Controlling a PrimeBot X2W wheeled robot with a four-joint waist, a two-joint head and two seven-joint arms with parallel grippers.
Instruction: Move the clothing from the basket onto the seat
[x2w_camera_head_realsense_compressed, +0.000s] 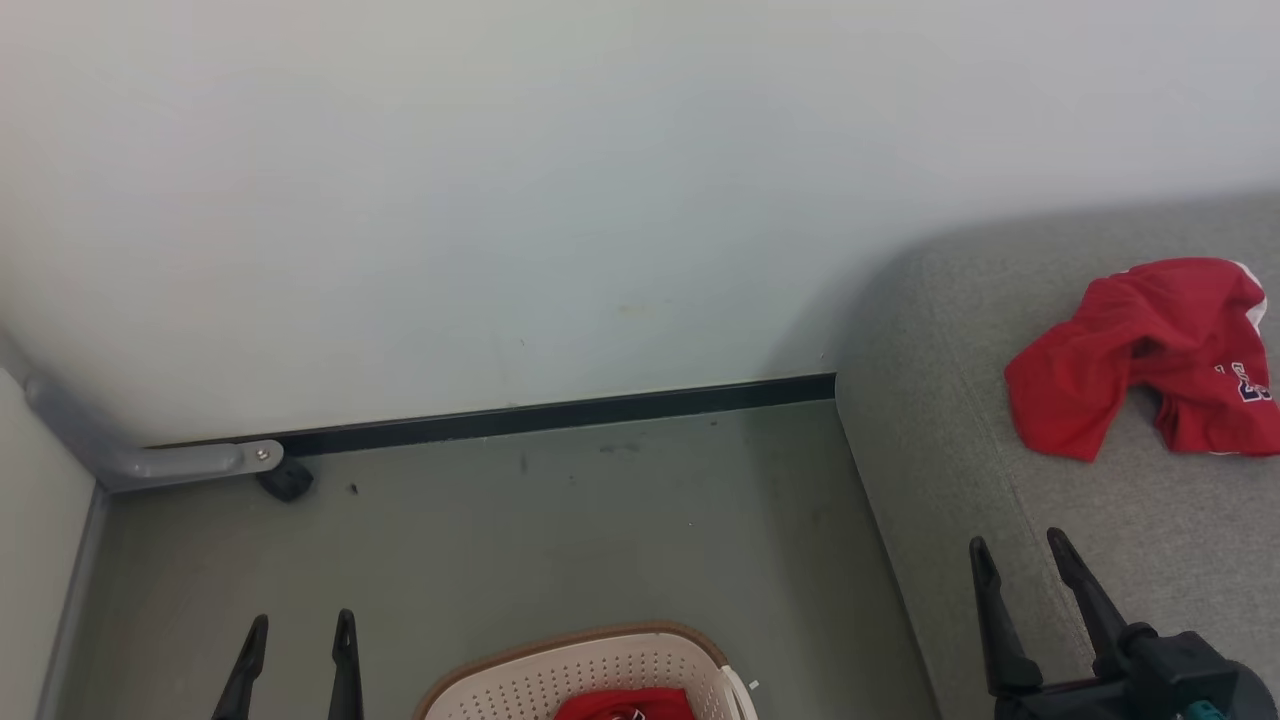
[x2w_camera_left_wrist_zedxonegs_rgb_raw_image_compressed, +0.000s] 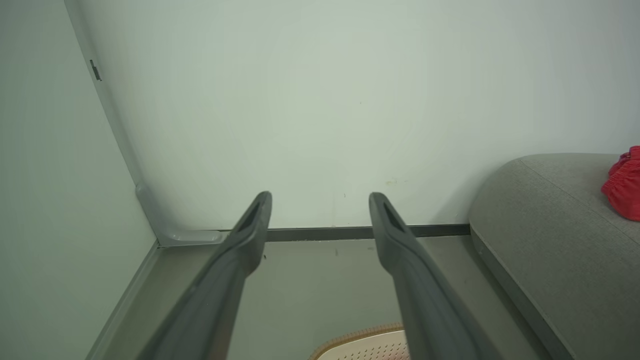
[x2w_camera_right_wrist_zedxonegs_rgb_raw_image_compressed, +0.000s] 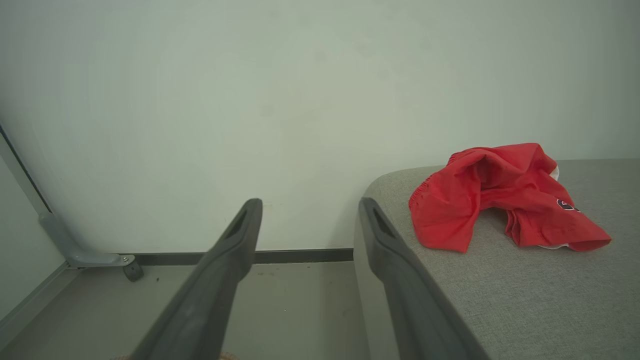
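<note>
The basket (x2w_camera_head_realsense_compressed: 560, 682) at six o'clock is cut by the bottom edge, and of the red cloth (x2w_camera_head_realsense_compressed: 625, 705) inside just a top fold shows. At three o'clock the red garment (x2w_camera_head_realsense_compressed: 1140, 350) on the sofa (x2w_camera_head_realsense_compressed: 1000, 500) runs off the side, its navy lettering (x2w_camera_head_realsense_compressed: 1252, 383) clipped and unreadable. The dark lump (x2w_camera_head_realsense_compressed: 287, 482) at eight o'clock is too small to tell.

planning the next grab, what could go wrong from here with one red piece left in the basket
In the basket, the red garment sits at the head view's bottom edge, mostly cut off, so the open left gripper may snag the perforated wall instead.
On the seat, the other red garment lies near its rounded corner; a sloppy next drop there could slide off.
</note>
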